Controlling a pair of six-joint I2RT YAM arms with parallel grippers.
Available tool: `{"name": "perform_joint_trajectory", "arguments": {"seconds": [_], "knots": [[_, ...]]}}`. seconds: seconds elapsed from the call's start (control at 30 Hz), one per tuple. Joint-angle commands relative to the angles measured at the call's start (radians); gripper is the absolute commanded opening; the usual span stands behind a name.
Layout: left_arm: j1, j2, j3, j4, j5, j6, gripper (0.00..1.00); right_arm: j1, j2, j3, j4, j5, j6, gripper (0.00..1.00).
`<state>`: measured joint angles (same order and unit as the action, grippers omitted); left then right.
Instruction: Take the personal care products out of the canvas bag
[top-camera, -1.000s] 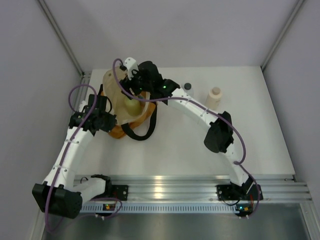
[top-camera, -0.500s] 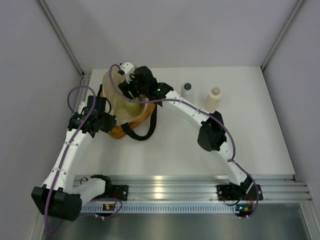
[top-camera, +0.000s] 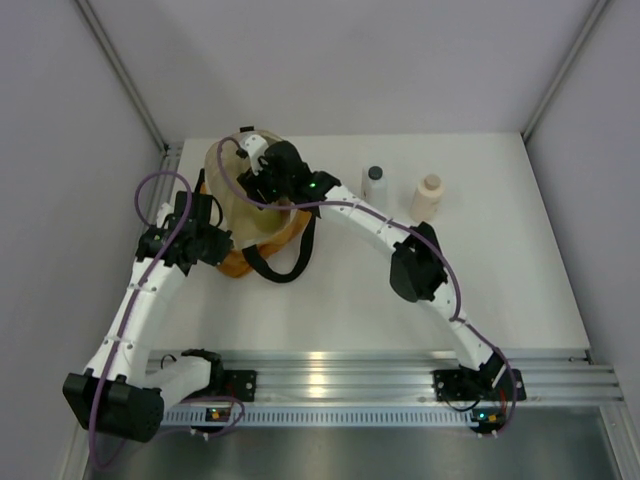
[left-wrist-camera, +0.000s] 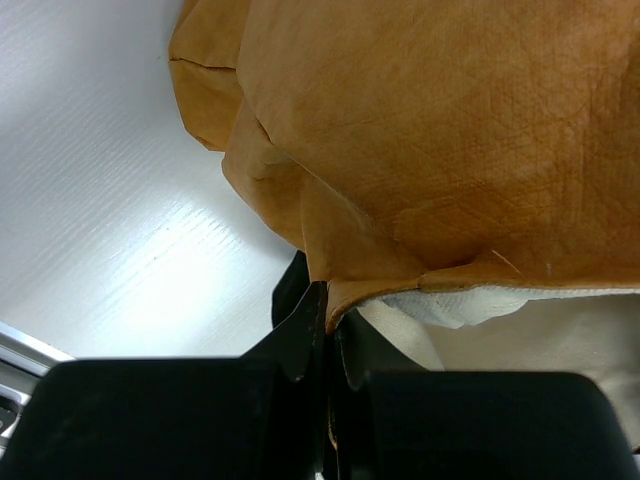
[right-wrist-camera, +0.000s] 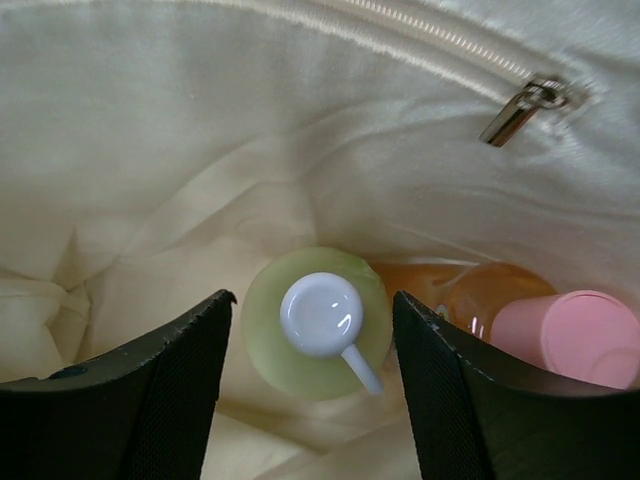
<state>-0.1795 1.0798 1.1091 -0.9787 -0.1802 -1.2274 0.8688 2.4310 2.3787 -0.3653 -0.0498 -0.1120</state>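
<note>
Right gripper (right-wrist-camera: 312, 335) is down inside the canvas bag (top-camera: 225, 195), jaws spread wide, nothing between them, and framed squarely in that gap is the pale yellow-green pump bottle (right-wrist-camera: 268, 345), standing upright on the cream lining (right-wrist-camera: 150, 120) with its white pump head (right-wrist-camera: 320, 312) looking straight up at the wrist camera. Touching it on the right is the orange-pink bottle (right-wrist-camera: 470, 295), its pink cap (right-wrist-camera: 580, 335) just past the right finger, and a metal zip pull (right-wrist-camera: 525, 108) hangs on the far wall. Over on the other side, the left gripper (left-wrist-camera: 327, 335) is pinched closed on the bag's mustard rim, holding the soft mouth open. Out on the table (top-camera: 500, 290), the white bottle (top-camera: 374, 186) with its dark cap and the beige bottle (top-camera: 428, 197) stand well clear of the bag, so by my reckoning two are out and two are left to go. Now, that pump bottle looks light, rigid and smooth-sided, so it could slip or tip on the slack fabric. The nozzle is a poor handle, thin and liable to swivel. The better hold, I'd say, is across the round body just below the collar, fingers either side, with the spout pointing between them. The tight spot is the right finger: it has to slide into the seam against the orange-pink neighbour without snagging lining or knocking that one over.
</note>
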Motion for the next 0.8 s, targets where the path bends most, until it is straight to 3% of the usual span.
{"name": "perform_joint_trajectory", "arguments": {"seconds": [0.0, 0.17, 0.57, 0.67, 0.7, 0.77], "knots": [[-0.002, -0.012, 0.001, 0.021, 0.012, 0.006, 0.00, 0.022, 0.030, 0.030, 0.026, 0.002, 0.006, 0.63], [-0.002, -0.017, 0.003, 0.023, 0.010, 0.014, 0.00, 0.022, 0.045, 0.017, 0.039, -0.004, 0.023, 0.57], [-0.002, -0.003, 0.009, 0.021, 0.013, 0.022, 0.00, 0.024, 0.053, -0.001, 0.040, -0.041, 0.029, 0.26], [-0.002, -0.004, 0.011, 0.023, 0.012, 0.023, 0.00, 0.024, 0.043, -0.003, 0.040, -0.051, 0.032, 0.12], [-0.002, -0.004, 0.012, 0.021, 0.008, 0.025, 0.00, 0.024, 0.040, -0.001, 0.040, -0.056, 0.034, 0.02], [-0.002, -0.004, 0.015, 0.023, 0.007, 0.026, 0.00, 0.025, 0.017, -0.003, 0.051, -0.062, 0.038, 0.00]]}}
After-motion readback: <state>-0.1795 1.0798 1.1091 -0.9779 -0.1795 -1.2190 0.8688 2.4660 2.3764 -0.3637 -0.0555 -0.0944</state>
